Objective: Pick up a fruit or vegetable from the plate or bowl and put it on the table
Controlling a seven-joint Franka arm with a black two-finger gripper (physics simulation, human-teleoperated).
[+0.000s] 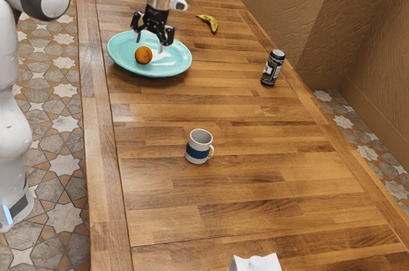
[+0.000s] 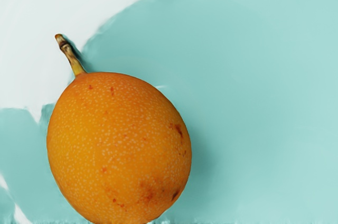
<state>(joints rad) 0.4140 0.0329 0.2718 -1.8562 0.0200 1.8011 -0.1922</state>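
Gripper [image 1: 149,45] wide open, empty, upper left in the exterior view, near the orange fruit [image 1: 143,55] on the blue plate [image 1: 179,64]. Might come down crooked, bump it and send it rolling.

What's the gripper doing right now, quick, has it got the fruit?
Gripper: open, holding nothing, over the plate; the fruit lies on it.

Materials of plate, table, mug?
Plate: glossy turquoise glaze, likely ceramic; bright highlights on its surface, though plastic is possible.
Table: wood, satin finish; visible grain, joined strips, soft sheen.
Mug: probably glazed ceramic, white with a blue band; smooth, evenly colored wall.
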